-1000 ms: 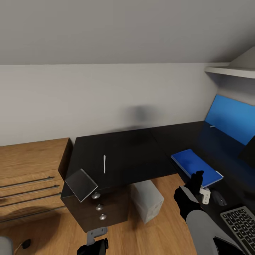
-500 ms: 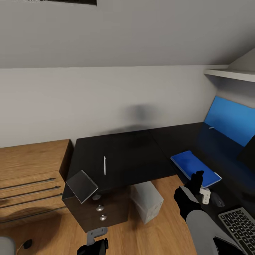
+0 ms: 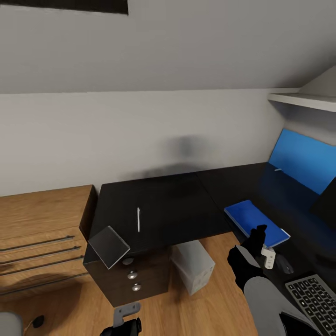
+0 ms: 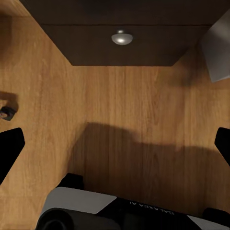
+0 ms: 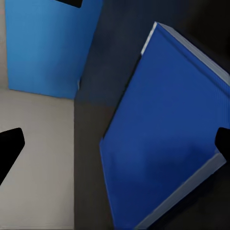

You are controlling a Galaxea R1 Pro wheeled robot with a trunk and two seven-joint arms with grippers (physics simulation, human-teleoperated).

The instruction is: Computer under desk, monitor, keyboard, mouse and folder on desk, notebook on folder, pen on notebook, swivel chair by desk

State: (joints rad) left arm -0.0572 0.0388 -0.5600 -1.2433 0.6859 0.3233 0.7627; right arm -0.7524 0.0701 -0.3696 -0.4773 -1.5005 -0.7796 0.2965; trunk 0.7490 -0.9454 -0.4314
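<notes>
The black desk (image 3: 177, 200) fills the middle of the head view. A white pen (image 3: 138, 219) lies on it, and the grey notebook (image 3: 108, 246) overhangs its near left corner. The blue folder (image 3: 254, 221) lies on the right wing, with the mouse (image 3: 283, 264) and the keyboard (image 3: 315, 298) nearer me and an edge of the monitor (image 3: 327, 200) at the far right. The pale computer (image 3: 192, 264) stands under the desk. My right gripper (image 3: 262, 245) is open just above the folder's near end; its wrist view shows the folder (image 5: 163, 139) between the fingers. My left gripper (image 3: 126, 322) hangs open low over the floor.
A light-wood drawer chest (image 3: 42, 233) adjoins the desk's left end. The pedestal's silver knobs (image 3: 132, 275) face my left arm, one knob (image 4: 122, 37) close ahead. A blue wall panel (image 3: 303, 158) and a white shelf (image 3: 303, 99) sit at the right. A grey shape (image 3: 7, 324) shows beside a black caster (image 3: 36, 321).
The whole picture has slid down a little and a dark skylight frame has come in at the top: the camera tilted up. Both grippers and the desk's things hold their places.
</notes>
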